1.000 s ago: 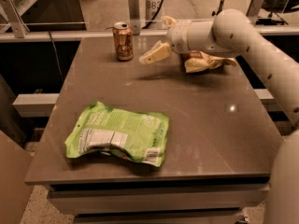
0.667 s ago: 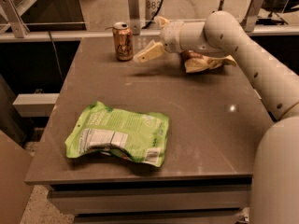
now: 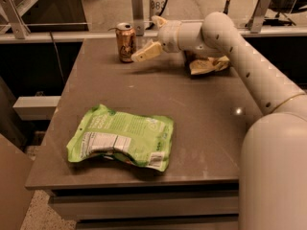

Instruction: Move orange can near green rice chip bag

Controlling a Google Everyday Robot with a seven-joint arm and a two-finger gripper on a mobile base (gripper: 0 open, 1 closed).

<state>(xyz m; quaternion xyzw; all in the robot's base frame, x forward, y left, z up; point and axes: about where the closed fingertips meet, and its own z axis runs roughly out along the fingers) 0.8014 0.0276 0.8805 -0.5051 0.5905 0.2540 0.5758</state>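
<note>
One upright orange can (image 3: 126,42); pincer (image 3: 146,39) just beside.

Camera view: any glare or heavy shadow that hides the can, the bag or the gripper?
Camera view: warm, dim light; one small glare spot on the grey-brown table; soft shadow under the flat green rice chip bag; the orange-brown metal can and the open gripper beside it are evenly lit.

Arm (image 3: 249,66) white, glossy, tubular; thick rounded segments, small dark screw dots along shell, thin seam ring near base. Gripper (image 3: 145,37) cream-tan, two tapered fingers spread apart, above far edge of tabletop (image 3: 201,128).
</note>
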